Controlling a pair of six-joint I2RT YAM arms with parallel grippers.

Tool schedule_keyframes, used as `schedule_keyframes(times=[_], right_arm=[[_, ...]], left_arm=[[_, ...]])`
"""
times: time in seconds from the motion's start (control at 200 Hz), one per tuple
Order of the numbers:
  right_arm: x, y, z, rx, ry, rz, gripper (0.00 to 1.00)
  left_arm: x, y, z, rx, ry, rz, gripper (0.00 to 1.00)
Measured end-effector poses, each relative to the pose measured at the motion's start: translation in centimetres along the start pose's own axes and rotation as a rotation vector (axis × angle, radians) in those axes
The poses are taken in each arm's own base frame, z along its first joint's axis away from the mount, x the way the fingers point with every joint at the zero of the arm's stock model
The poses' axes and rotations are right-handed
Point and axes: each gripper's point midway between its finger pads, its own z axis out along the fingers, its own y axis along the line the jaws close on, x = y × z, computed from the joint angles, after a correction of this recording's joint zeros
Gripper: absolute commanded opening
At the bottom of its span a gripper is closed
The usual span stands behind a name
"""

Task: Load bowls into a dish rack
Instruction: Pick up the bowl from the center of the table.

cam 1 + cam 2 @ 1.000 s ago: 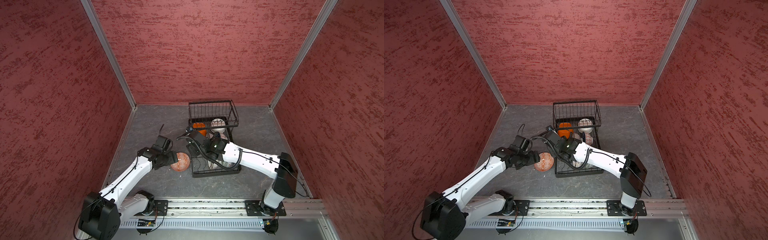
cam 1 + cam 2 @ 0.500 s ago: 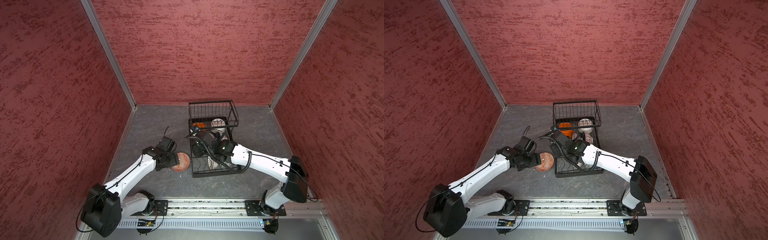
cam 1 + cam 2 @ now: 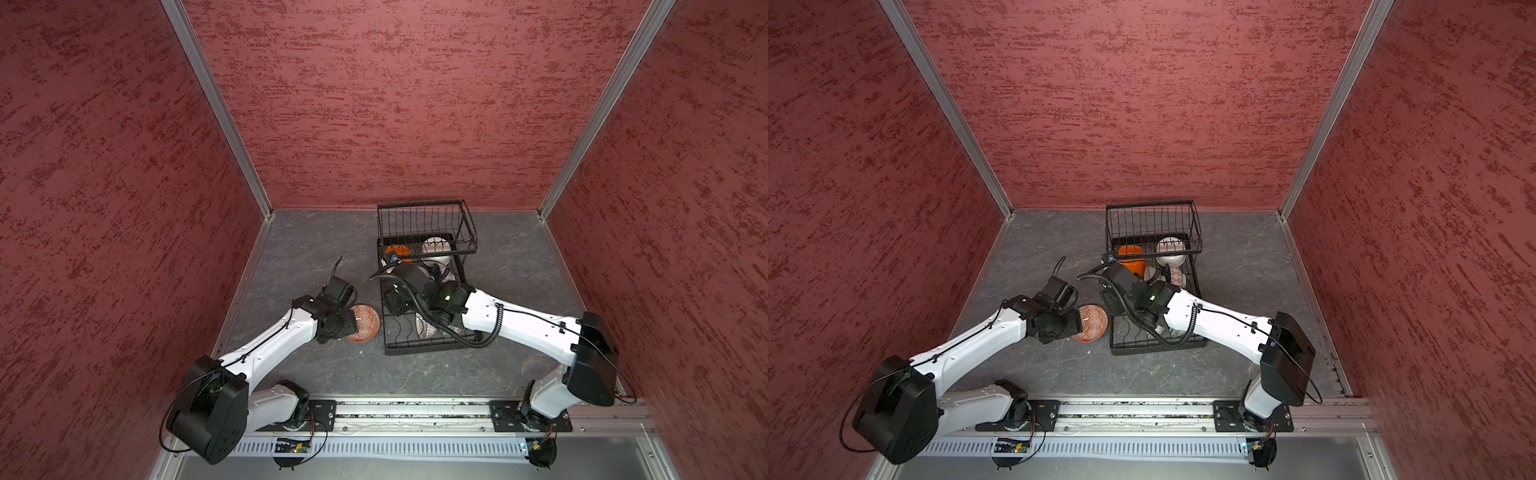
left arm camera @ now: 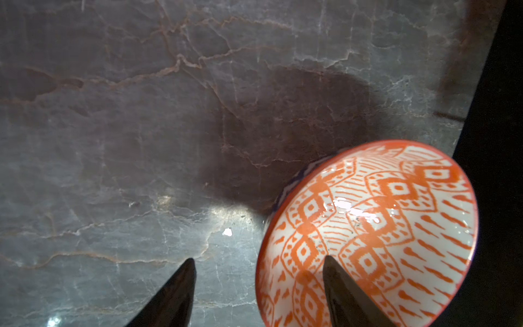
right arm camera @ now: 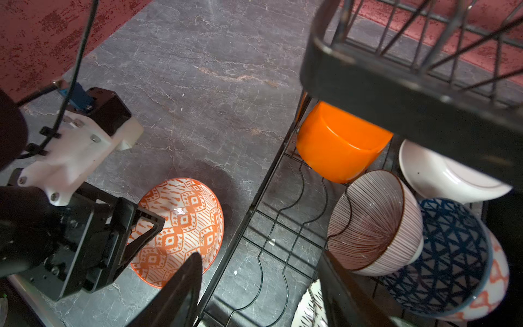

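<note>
Red-patterned bowl [image 3: 365, 323] sits on grey table [image 3: 316, 257] just beside dish rack [image 3: 411, 350], left gripper [image 4: 259, 259] jaws apart astride its rim, one finger inside, one outside; right gripper [image 5: 260, 254] wide, empty, over rack base holding orange bowl [image 5: 339, 144], striped bowl [image 5: 373, 223], blue bowl [image 5: 452, 254], white bowl [image 5: 441, 175].

In both top views the right arm [image 3: 519, 320] covers the middle of the dish rack [image 3: 415, 351], mostly hiding the bowls [image 3: 424, 330] there. In the right wrist view the rack's blurred raised basket [image 5: 410, 93] hides part of the white bowl [image 5: 441, 175].
</note>
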Motion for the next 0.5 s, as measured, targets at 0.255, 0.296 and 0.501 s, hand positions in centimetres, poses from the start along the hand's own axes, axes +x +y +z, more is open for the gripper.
schedule_keyframes(times=[0.255,0.296,0.501], right_arm=[[0.4,-0.1,0.2,0.003,0.007,-0.002,0.67],[0.4,-0.1,0.2,0.003,0.008,-0.002,0.67],[0.4,-0.1,0.2,0.003,0.008,-0.002,0.67]], left_arm=[[-0.4,-0.6,0.9,0.007,-0.006,0.004,0.44],[-0.5,-0.7,0.9,0.009,-0.008,0.004,0.41],[-0.6,-0.7,1.3,0.009,-0.024,0.008,0.25]])
